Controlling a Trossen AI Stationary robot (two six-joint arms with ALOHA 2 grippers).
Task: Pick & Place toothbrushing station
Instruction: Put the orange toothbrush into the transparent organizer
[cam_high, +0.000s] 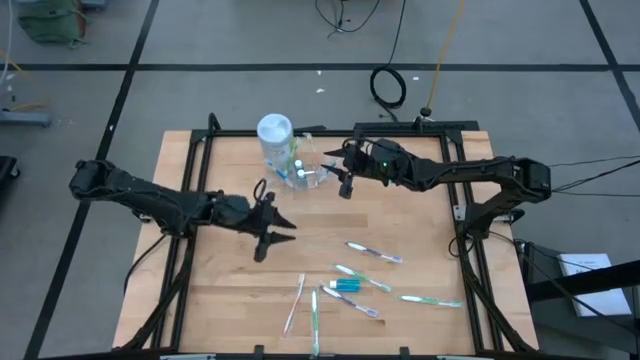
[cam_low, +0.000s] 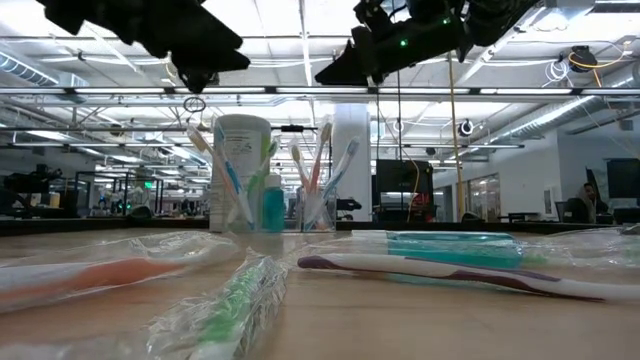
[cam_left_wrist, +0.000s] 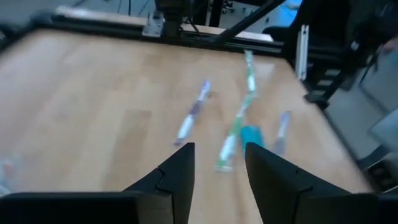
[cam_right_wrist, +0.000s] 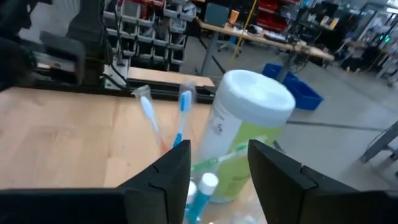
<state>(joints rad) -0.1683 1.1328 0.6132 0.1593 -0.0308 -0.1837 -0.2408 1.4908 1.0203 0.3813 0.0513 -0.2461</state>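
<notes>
A clear plastic holder (cam_high: 303, 172) stands at the table's far middle with toothbrushes upright in it (cam_right_wrist: 149, 116). A white-lidded canister (cam_high: 275, 135) stands beside it. Small blue toothpaste tubes (cam_right_wrist: 203, 190) stand in the holder. Several wrapped toothbrushes (cam_high: 374, 253) and one blue tube (cam_high: 346, 285) lie flat on the near right of the table. My right gripper (cam_high: 345, 184) hovers open just right of the holder, above bare wood. My left gripper (cam_high: 277, 234) hangs open over the table's middle, pointing toward the lying brushes (cam_left_wrist: 217, 152). Neither holds anything.
A black metal frame (cam_high: 200, 150) borders the wooden table. Bare wood lies at the left half (cam_high: 210, 290) and between the holder and the lying brushes. Cables lie on the floor (cam_high: 388, 85) beyond the far edge.
</notes>
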